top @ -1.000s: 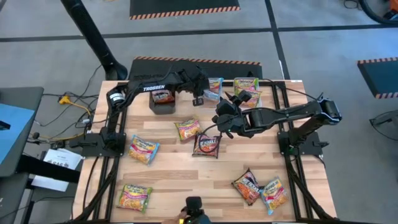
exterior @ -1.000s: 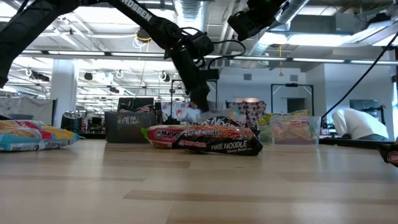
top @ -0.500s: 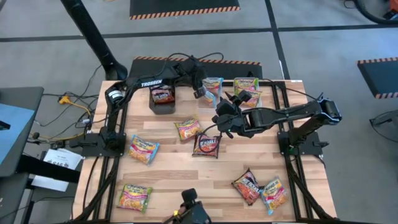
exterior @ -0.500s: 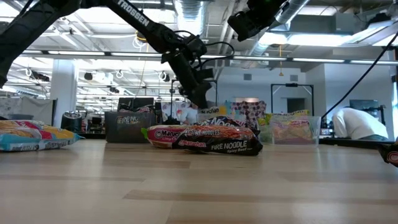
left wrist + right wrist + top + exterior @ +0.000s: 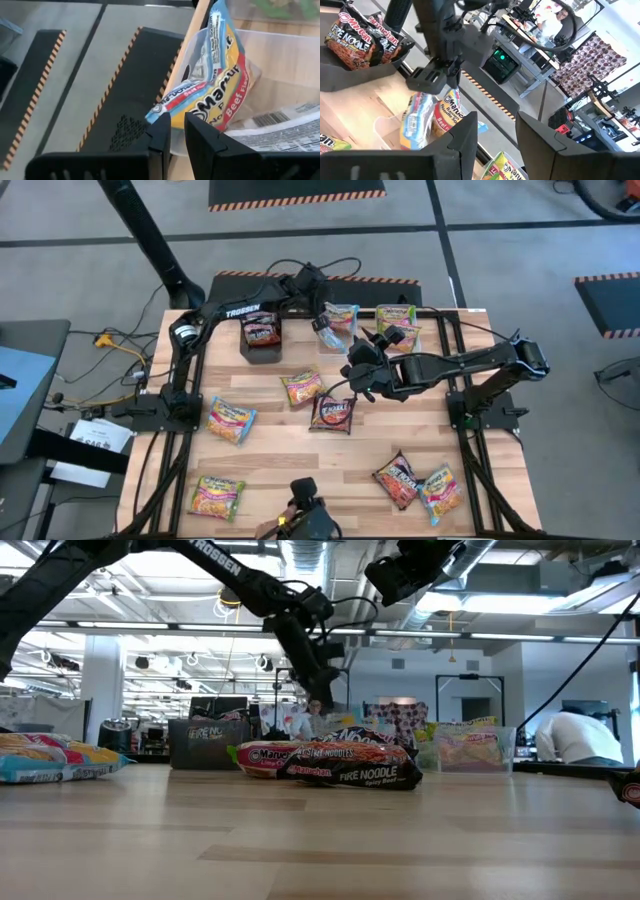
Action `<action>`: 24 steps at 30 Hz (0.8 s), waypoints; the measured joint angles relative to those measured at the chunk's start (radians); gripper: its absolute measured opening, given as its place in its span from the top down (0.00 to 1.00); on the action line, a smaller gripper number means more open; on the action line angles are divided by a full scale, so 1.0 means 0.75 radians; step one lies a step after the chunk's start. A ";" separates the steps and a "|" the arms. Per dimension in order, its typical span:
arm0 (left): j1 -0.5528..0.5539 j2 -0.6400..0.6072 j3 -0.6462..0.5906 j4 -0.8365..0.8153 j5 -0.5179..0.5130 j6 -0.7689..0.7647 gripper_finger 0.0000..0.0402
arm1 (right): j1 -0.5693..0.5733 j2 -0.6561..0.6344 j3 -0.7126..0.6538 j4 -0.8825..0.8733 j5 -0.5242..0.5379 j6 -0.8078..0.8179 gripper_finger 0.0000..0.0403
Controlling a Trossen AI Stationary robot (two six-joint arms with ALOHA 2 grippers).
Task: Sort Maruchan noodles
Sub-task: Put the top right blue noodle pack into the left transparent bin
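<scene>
Near the lower edge of the high view lie loose packets (image 5: 401, 479), light, slick and crinkly by the look, best pinched at a sealed edge. At mid frame the right gripper (image 5: 352, 372) hovers empty, fingers parted, above a dark packet (image 5: 333, 413). Toward the upper middle, the left gripper (image 5: 322, 326) pinches a blue-edged packet (image 5: 212, 87) by its corner seam, hanging limp over the clear tub (image 5: 332, 347).

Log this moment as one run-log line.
left gripper: shut on blue-edged packet over clear tub | right gripper: open, empty, above table centre | black box: holds dark packets
</scene>
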 joint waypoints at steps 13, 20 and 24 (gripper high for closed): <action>-0.012 -0.001 0.149 -0.754 0.510 0.207 0.89 | 0.000 0.000 0.000 -0.005 0.000 0.000 0.61; -0.092 -0.001 0.134 -0.728 0.458 0.230 0.89 | -0.002 0.000 -0.001 -0.009 0.000 0.000 0.61; -0.144 -0.001 0.134 -0.667 0.419 0.225 0.89 | -0.001 0.000 -0.001 -0.010 0.000 0.000 0.61</action>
